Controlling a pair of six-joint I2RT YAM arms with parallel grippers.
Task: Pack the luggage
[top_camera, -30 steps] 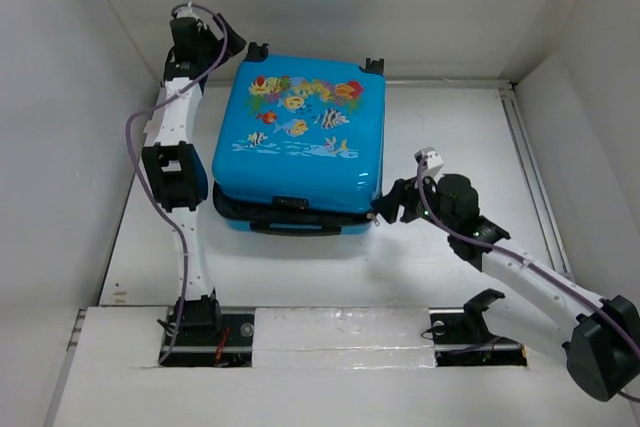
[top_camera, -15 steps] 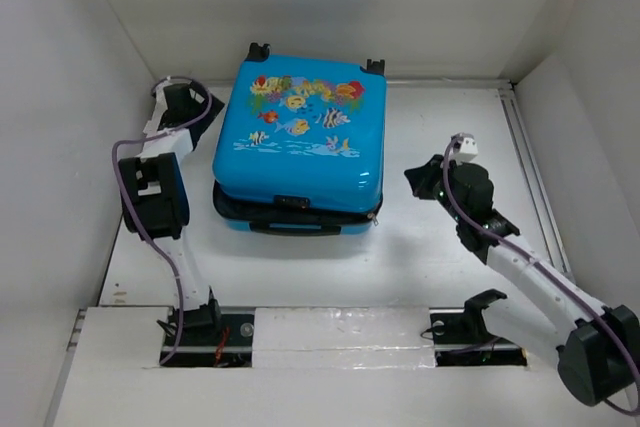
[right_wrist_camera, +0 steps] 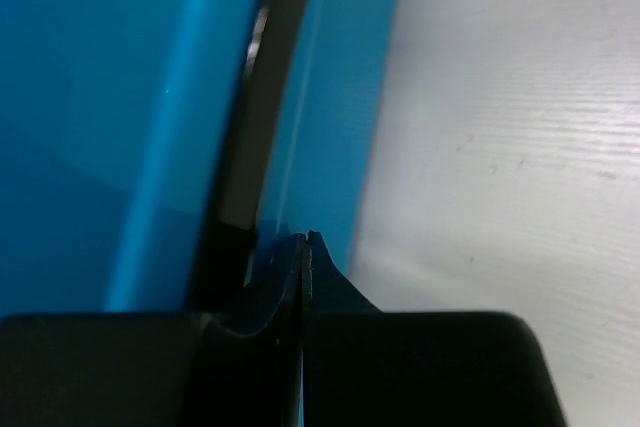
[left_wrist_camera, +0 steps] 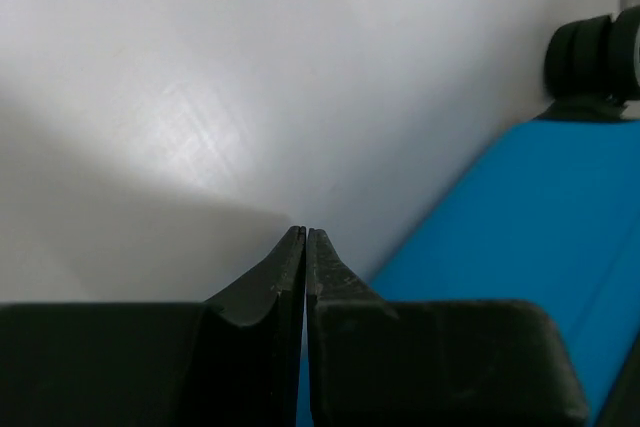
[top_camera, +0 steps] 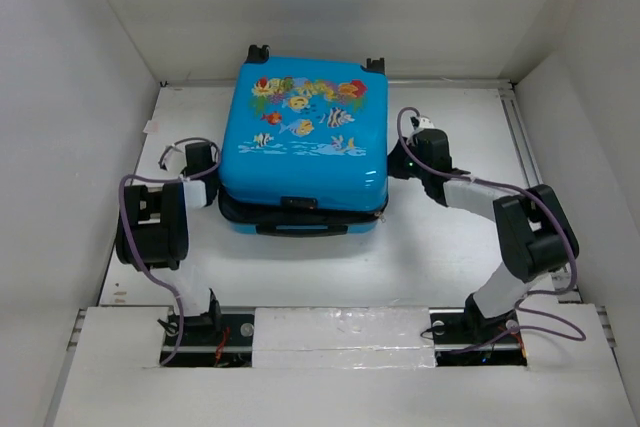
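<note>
The left claw (left_wrist_camera: pixel 305 234) is clenched on nothing, its tips pressed together just beside the left wall of the luggage (top_camera: pixel 300 127). The luggage lies at the far middle of the surface (top_camera: pixel 440 247) with its lid down. The right claw (right_wrist_camera: pixel 304 239) is also clenched and empty, its tips right at the dark seam on the luggage's right side. A dark band shows between the halves along the near edge, but the lid looks closed. A sideways push on that glossy shell could slide or twist the case. The right tips could also wedge into the seam and lever the lid up.
</note>
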